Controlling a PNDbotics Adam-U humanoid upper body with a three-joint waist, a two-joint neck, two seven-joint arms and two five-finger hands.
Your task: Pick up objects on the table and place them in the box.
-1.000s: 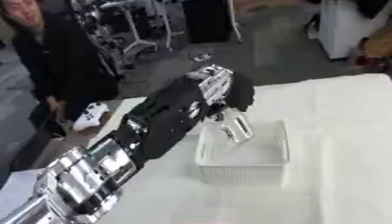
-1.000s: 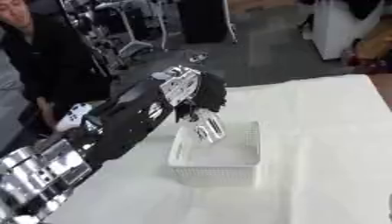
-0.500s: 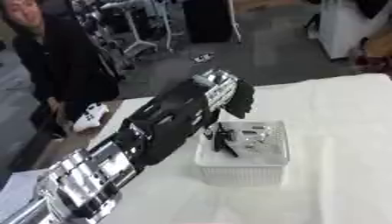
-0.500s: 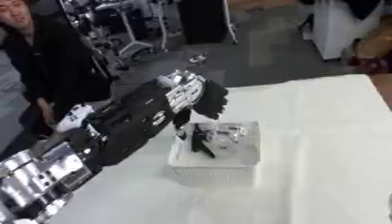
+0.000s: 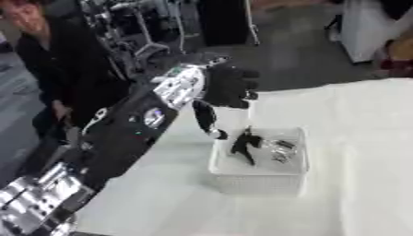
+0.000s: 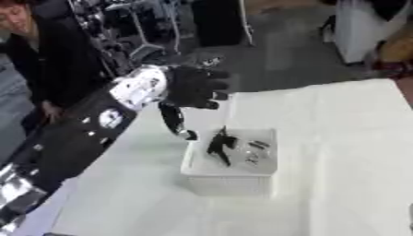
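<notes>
Left hand (image 5: pixel 228 87) above and just up-left of the box (image 5: pixel 260 177), fingers extended, thumb hanging down, holding nothing. Inside the box at frame centre: a black object (image 5: pixel 244 144) and a shiny one (image 5: pixel 280 150) beside it, so apparently placed. Nothing else visible on the white table (image 5: pixel 363 152); task probably near done. Table edge close behind the box, upper centre; wide open cloth to right and below. Right hand not visible.
</notes>
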